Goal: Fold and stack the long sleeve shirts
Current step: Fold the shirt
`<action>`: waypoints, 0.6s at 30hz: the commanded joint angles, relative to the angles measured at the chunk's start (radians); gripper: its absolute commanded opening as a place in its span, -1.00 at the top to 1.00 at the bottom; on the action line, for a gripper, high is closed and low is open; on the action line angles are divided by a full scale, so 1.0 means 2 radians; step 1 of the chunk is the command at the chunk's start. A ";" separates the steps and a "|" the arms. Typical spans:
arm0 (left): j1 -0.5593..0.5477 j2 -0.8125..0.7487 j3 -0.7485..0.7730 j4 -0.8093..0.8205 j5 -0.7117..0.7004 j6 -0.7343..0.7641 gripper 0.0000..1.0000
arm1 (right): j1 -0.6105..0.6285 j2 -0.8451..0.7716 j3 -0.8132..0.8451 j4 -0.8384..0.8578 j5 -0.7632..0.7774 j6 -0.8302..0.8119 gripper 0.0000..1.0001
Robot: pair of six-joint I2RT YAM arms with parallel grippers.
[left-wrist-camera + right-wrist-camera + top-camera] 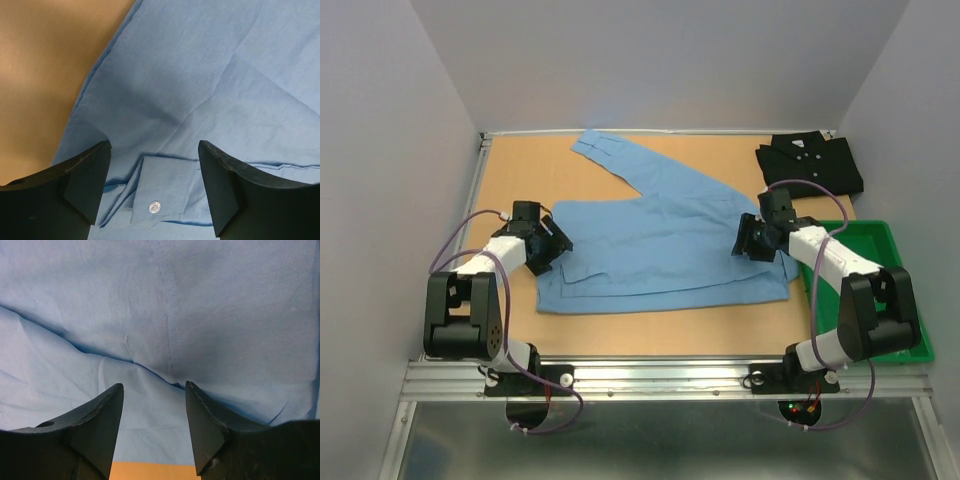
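**At mid-surface, both pincers spread over the light blue shirt (660,250)**

Across the middle of the surface (520,170) you have the light blue shirt lying flat and partly folded. One sleeve (620,160) runs out toward the far edge. The black shirt (810,162) sits folded in the far right corner, close to the right arm. The green tray (880,250) lies along the right edge.

Your left pincer (552,250) is at the shirt's left edge with its jaws spread. In its wrist view a folded cuff (165,192) with one pale button (154,205) lies between the two fingers. Bare surface shows just past the cloth on the left. Whether the fingers touch the cloth, you cannot tell from these views.

Your right pincer (748,240) is at the shirt's right side, its jaws also spread and holding nothing. Its wrist view is filled with blue cloth, where a stitched seam (172,315) runs down toward the gap between the fingers. A creased fold crosses just ahead of the tips. A strip of bare surface shows beneath the gap.
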 commanded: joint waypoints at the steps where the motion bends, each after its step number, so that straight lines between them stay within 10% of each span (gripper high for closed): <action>1: 0.021 -0.017 -0.028 -0.045 -0.018 0.001 -0.65 | 0.005 -0.001 -0.001 0.018 -0.003 0.004 -0.16; 18: 0.083 -0.085 0.044 -0.050 -0.034 0.101 -0.67 | 0.005 0.048 0.118 0.009 -0.027 -0.052 -0.16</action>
